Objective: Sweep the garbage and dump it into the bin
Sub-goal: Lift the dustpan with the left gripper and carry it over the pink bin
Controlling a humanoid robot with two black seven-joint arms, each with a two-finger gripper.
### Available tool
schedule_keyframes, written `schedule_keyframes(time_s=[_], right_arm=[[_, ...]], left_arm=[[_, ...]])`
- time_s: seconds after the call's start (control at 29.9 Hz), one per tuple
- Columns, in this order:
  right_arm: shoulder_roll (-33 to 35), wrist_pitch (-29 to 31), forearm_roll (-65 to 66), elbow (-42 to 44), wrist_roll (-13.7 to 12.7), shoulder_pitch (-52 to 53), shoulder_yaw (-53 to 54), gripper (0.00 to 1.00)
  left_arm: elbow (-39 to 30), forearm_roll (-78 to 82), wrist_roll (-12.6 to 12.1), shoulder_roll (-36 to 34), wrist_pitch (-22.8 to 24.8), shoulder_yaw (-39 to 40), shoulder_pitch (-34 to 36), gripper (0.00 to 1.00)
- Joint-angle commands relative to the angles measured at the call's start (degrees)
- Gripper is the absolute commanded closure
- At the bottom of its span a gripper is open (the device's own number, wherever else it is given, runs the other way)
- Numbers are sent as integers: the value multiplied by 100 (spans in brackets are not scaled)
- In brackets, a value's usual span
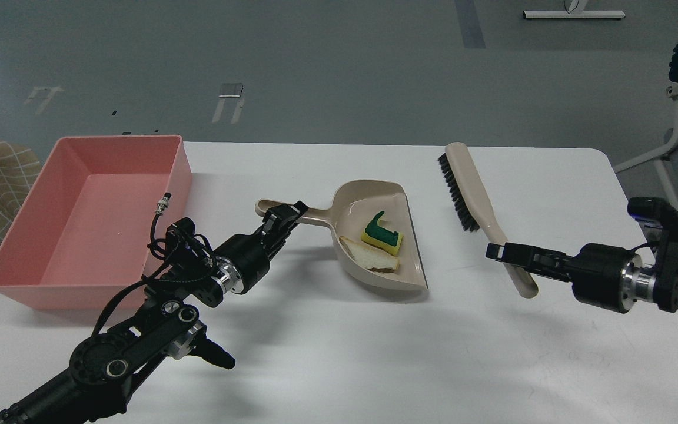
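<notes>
On the white counter [327,353] the pink bin [50,253] stands at the far left, and inside it I see only its bare pink floor. To the right of the bin, just above the middle of the counter, is held the beige dustpan [386,271] with its long handle pointing left toward the bin. The garbage [380,244] lies inside the dustpan: a yellow piece with a dark green top, and just in front of it a white piece with a brown edge, the two touching each other. The left gripper [285,219] is at the dustpan handle, and its fingers [292,213] appear closed narrow around the handle near its end, but the dark parts make this hard to see well. Further right, apart from the dustpan, the beige brush [480,200] with black bristles is held above the counter, its bristles at the far end and facing left. The right gripper [501,252] comes in from the right and is over the near part of the brush handle; if its fingers are wide or narrow I cannot tell, because they look like one dark piece.
</notes>
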State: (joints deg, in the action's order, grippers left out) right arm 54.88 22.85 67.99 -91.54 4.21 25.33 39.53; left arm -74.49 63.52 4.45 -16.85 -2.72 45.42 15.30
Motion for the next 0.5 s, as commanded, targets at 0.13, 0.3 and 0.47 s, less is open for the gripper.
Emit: schedule_keyframes(time_s=[0.13, 0.3, 0.47], right_arm=[[946, -325, -523, 242, 361, -590, -6, 100], [999, -519, -523, 295, 450, -1073, -6, 100], [937, -651, -523, 224, 450, -1258, -33, 100]], left_arm=[[-285, -595, -15, -55, 35, 537, 0, 100], [-601, -745, -67, -310, 44, 810, 0, 100], [-1067, -1235, -155, -1090, 123, 1249, -26, 100]])
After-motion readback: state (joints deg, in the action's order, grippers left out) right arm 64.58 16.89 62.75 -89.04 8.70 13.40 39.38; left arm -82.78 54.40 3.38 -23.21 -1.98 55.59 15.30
